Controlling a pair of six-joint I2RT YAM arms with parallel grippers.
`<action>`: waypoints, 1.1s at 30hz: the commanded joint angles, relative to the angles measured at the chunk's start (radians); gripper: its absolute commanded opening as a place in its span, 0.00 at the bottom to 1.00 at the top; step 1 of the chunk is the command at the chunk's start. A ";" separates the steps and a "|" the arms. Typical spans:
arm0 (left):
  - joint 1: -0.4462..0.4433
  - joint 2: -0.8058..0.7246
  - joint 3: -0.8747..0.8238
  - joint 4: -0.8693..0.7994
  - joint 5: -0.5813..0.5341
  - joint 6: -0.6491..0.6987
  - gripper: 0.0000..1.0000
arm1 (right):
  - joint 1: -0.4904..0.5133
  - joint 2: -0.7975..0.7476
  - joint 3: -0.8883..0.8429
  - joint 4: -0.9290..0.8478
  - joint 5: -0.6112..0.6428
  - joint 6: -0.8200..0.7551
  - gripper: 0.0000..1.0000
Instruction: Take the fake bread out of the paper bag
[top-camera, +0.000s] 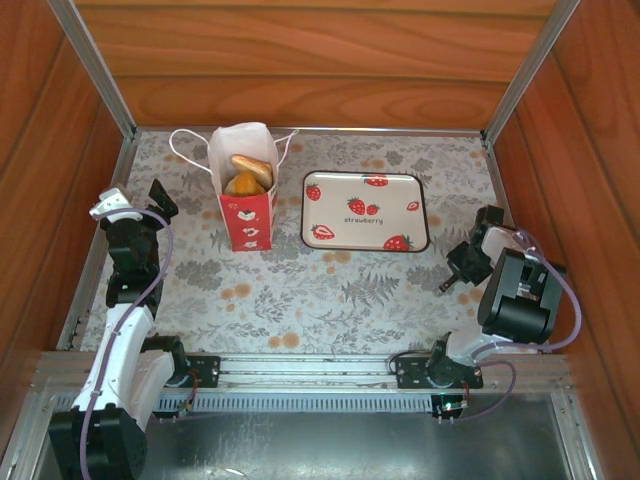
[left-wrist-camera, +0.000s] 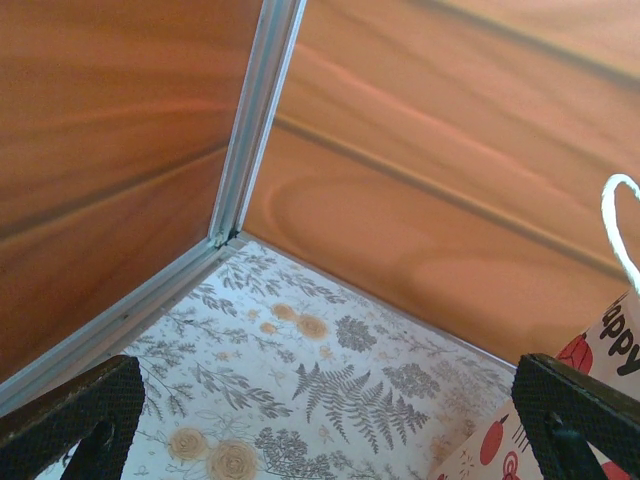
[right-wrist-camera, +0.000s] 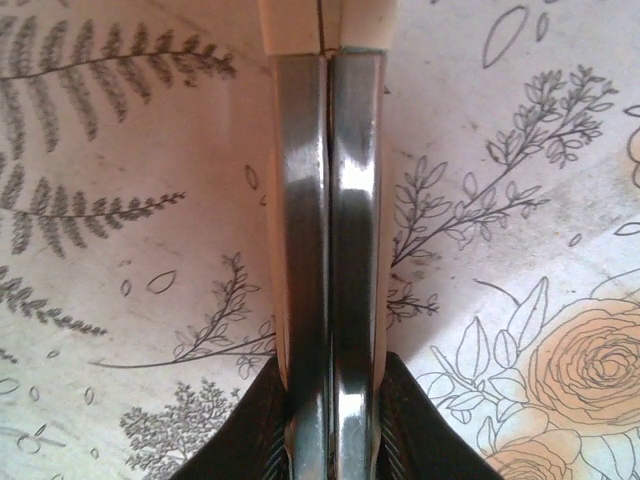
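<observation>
Fake bread (top-camera: 247, 175) — golden-brown pieces — sits in the open top of the paper bag (top-camera: 245, 215), which stands upright on the floral table (top-camera: 300, 290) near the back wall, just left of the strawberry tray (top-camera: 340, 228). The left gripper (top-camera: 158, 200) hangs beside the bag on its left, not touching it, jaws spread wide around nothing. The right gripper (top-camera: 462, 262) is low over the table right of the tray, well apart from the bag — jaws closed on a pair of metal tongs.
</observation>
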 joint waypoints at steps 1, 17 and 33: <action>0.003 -0.004 0.024 0.005 0.007 -0.001 1.00 | 0.026 -0.068 0.001 -0.023 -0.023 -0.054 0.05; 0.003 -0.018 0.012 0.004 0.003 -0.005 1.00 | 0.379 -0.249 0.040 -0.127 -0.041 -0.094 0.11; 0.003 -0.033 0.011 -0.002 0.000 0.001 1.00 | 0.628 0.013 0.082 -0.044 -0.031 -0.028 0.25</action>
